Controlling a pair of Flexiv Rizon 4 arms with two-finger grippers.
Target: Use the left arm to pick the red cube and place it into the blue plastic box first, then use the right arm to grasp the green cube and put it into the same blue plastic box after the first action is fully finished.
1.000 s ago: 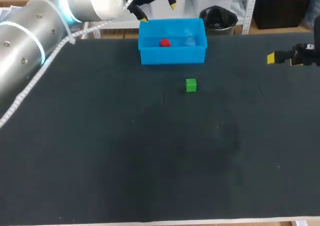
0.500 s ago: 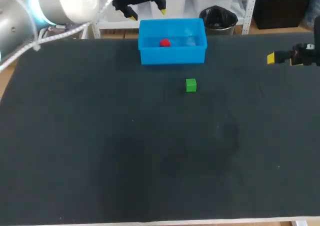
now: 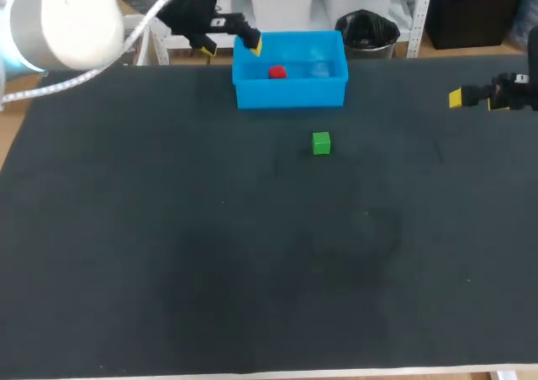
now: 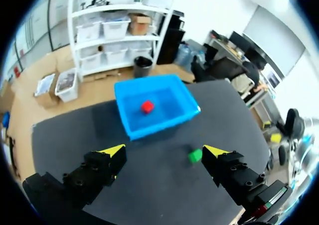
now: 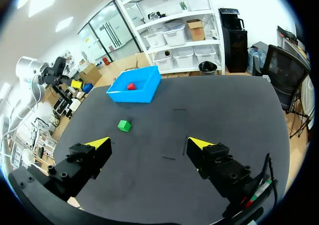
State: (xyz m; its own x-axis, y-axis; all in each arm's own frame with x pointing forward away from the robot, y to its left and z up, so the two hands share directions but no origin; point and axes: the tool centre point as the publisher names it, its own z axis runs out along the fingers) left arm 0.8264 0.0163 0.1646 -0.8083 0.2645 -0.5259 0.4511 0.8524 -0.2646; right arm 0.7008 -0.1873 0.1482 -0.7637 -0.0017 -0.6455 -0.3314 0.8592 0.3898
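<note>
Sitting in the box [image 3: 290, 96] ahead of the wide, empty left tool [image 3: 230, 47], the red cube [image 3: 276, 72] suggests step one is done; next the right tool [image 5: 149, 144], also wide, must close on the green cube [image 3: 321, 143] ahead of it

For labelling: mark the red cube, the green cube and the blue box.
red cube [image 3: 276, 72], head view, middle of the cube.
green cube [image 3: 321, 143], head view, middle of the cube.
blue box [image 3: 290, 93], head view, near outer wall.

Swinging the left gripper [image 3: 231, 48] leftward and a touch nearer, off the far-left corner of the blue plastic box [image 3: 290, 94] to just beside its left wall; pulling the left arm [image 3: 59, 27] back out left.
</note>
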